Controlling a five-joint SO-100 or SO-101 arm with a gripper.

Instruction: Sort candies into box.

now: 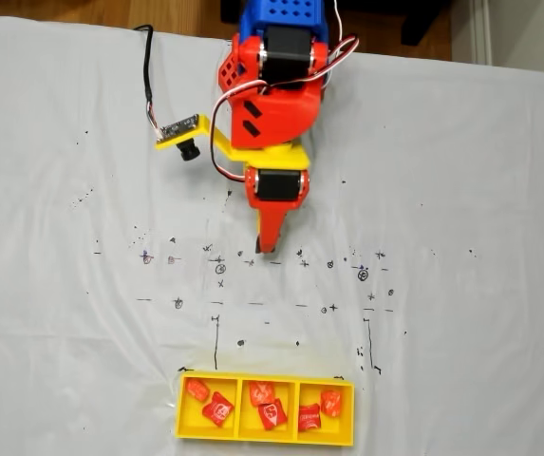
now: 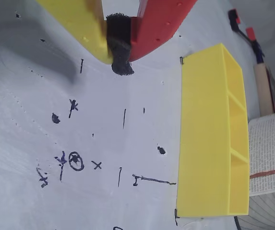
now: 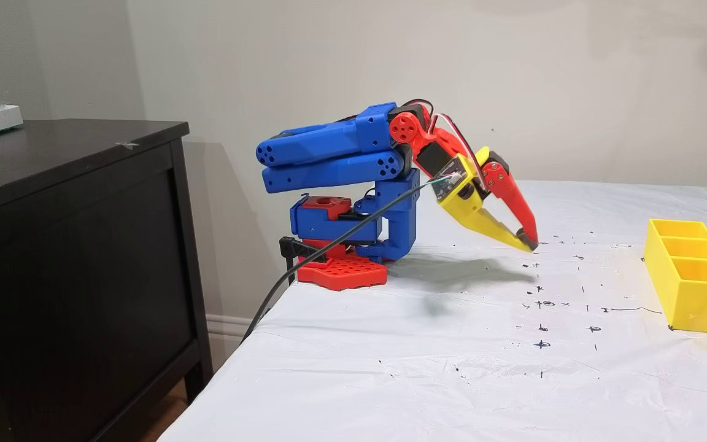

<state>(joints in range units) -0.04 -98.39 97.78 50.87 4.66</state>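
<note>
Wrist view: the fingers (image 2: pixel 120 43) come in from the top edge, one yellow, one red, pressed together on their black pads with nothing between them.
Fingers, from above: in a fixed view they (image 1: pixel 266 247) point down at the white sheet among pen marks, well apart from the box.
Fingers, from the side: in a fixed view the tips (image 3: pixel 528 244) hang just above the worktop (image 3: pixel 452 344), clenched, with their shadow on the sheet below.
Box: the yellow three-compartment tray (image 1: pixel 266 435) sits at the lower edge of the fixed view from above, its long side crosswise; in the wrist view it (image 2: pixel 202 139) stands at the right, side wall facing the camera.
Candies, left compartment: two red-orange sweets, one (image 1: pixel 196 388) at upper left, one (image 1: pixel 217 409) lower right of it.
Candies, middle compartment: two, one (image 1: pixel 261 392) above, one (image 1: pixel 272 414) below (close together, perhaps touching).
Candies, right compartment: two, one (image 1: pixel 309 416) at lower left, one (image 1: pixel 331 402) at upper right.
Arm: folded low, blue links stacked over a red base (image 3: pixel 341 270) at the worktop's edge.
Wrist camera: a small board on a yellow bracket (image 1: pixel 181 128), left of the arm seen from above.
Beside the worktop: a dark cabinet (image 3: pixel 71 245) (left in the side view).
</note>
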